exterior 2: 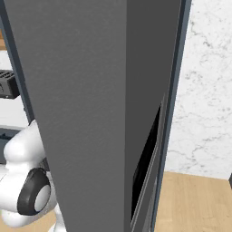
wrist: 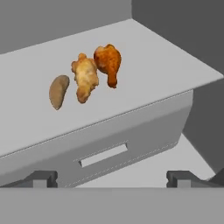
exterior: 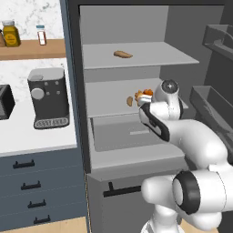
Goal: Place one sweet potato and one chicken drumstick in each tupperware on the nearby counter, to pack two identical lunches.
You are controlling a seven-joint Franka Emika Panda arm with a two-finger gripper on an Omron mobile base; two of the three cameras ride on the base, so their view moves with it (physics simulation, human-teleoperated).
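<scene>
Arm (exterior: 195,145) bent forward from its base, wrist raised; pincer (wrist: 111,178) jaws spread wide, nothing between them, short of the fridge shelf (wrist: 175,65).

The left base view looked from behind the arm into the open fridge (exterior: 136,91). The right base view faced its door (exterior 2: 90,113) closely. The hand view looked down, near its middle shelf (wrist: 144,57).

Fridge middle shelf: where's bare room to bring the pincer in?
Open pincer faces the middle shelf. Crowded: sweet potato, pale drumstick and darker drumstick sit bunched together, nearly touching. Bare: shelf to their right up to the side wall, and the front strip above the drawer.
</scene>
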